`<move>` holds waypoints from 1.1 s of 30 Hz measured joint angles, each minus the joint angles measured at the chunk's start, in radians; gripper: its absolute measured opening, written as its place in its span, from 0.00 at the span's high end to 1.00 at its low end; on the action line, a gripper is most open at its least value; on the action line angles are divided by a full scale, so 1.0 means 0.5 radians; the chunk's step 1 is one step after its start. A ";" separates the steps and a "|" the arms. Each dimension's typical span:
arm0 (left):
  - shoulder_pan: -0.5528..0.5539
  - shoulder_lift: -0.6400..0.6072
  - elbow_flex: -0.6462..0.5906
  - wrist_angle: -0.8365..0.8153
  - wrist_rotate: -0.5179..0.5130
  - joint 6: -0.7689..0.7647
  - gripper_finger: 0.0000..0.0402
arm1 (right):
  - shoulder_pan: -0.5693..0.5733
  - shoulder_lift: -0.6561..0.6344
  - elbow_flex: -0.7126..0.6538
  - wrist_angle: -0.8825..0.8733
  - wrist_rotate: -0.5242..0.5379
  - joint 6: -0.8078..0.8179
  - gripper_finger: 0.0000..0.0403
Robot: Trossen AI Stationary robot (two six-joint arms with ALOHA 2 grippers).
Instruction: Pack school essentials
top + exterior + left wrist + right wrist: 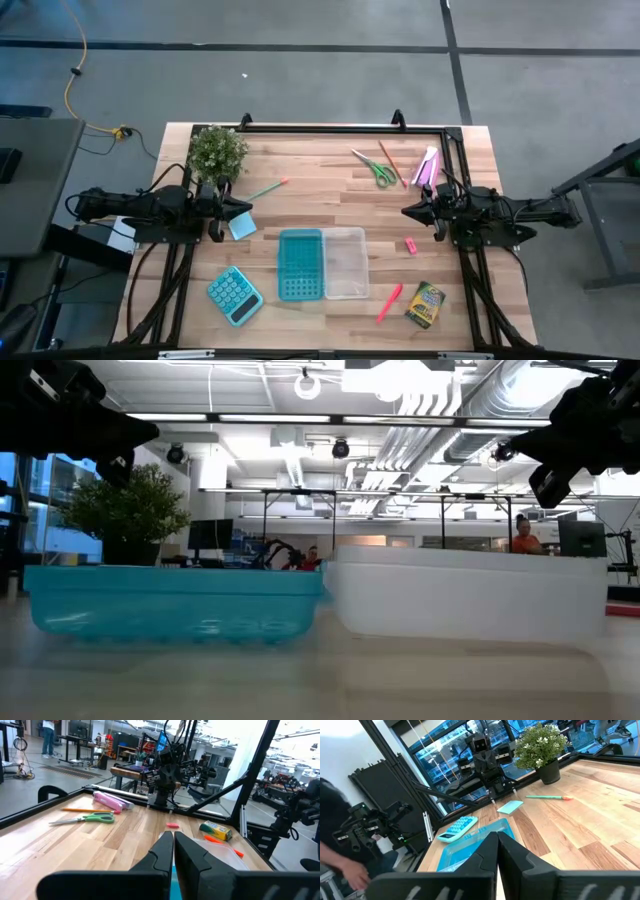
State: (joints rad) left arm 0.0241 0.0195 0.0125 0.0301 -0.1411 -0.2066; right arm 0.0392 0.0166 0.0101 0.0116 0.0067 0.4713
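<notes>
The surface [300,180] is pale wood planking inside a black frame, standing on a grey floor [300,70] crossed by dark lines. The left claw [244,211] hovers at its side of the surface with fingers pressed together and holding nothing; the right claw [408,212] faces it from the opposite side, likewise closed and empty.

Just beside the left claw lies the light-blue note pad [241,226], and behind it stands a potted plant [218,152]. A green pencil [267,188] lies near that claw, toward the middle of the surface. Between the two claws sit a teal tray [300,264] and a clear tray [345,263], side by side and touching. The teal calculator [235,295] lies near the left arm's side, at the front.

Near the right claw rests the tiny pink eraser [411,245]. Behind that claw lie the green-handled scissors [376,169], an orange pencil [391,161] and a pink-and-white stapler [428,166]. In front of it are the pink marker [389,303] and the crayon box [425,304], close together.

Beyond the surface is a large workshop with white ceiling ducts [440,400], desks, monitors and other equipment. A person in orange [522,535] sits far back; another person [48,737] stands in the distance.
</notes>
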 joint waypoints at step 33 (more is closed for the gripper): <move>0.000 0.000 0.000 0.256 -0.056 -0.315 0.99 | 0.000 0.000 0.000 0.000 0.000 0.001 1.00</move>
State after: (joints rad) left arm 0.0242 0.0193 0.0128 0.1583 -0.1693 -0.3641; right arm 0.0391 0.0166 0.0101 0.0116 0.0067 0.4717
